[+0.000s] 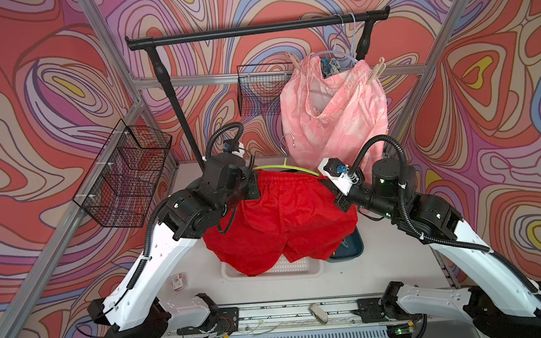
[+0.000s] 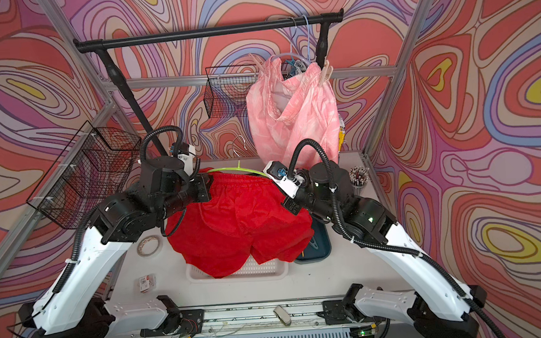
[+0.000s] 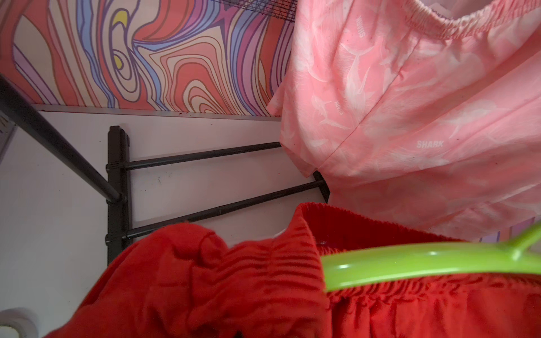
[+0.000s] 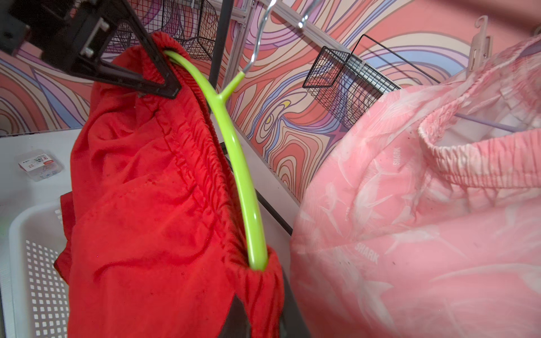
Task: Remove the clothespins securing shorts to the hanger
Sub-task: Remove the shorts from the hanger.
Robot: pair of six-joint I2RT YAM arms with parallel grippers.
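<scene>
Left pincer (image 4: pixel 172 87): fingers together at the waistband of the red shorts (image 1: pixel 281 220), 9 o'clock end of the green hanger (image 4: pixel 218 101); cannot confirm cloth pinched. Right pincer (image 1: pixel 341 203): clamped on that waistband at the 3 o'clock end. Red hem draped into the white perforated basket (image 1: pixel 303 269), 6 o'clock on the counter (image 1: pixel 379 272); anything beneath hidden. Dark teal tray (image 1: pixel 351 251) just beside, 4 o'clock, contents unclear. Clear cup (image 2: pixel 358 175) at 3 o'clock, packed with upright pens or pencils. Pink shorts (image 1: pixel 333 115) hanging from the black rail (image 1: pixel 255 27) at 1 o'clock, pegged by two beige clothespins (image 1: pixel 294 63) at the waistband corners; printed shorts (image 1: pixel 333 67) tucked behind. Black wire basket (image 1: pixel 126 174) on the frame at 9 o'clock, second wire basket (image 1: pixel 258 87) at 12.
</scene>
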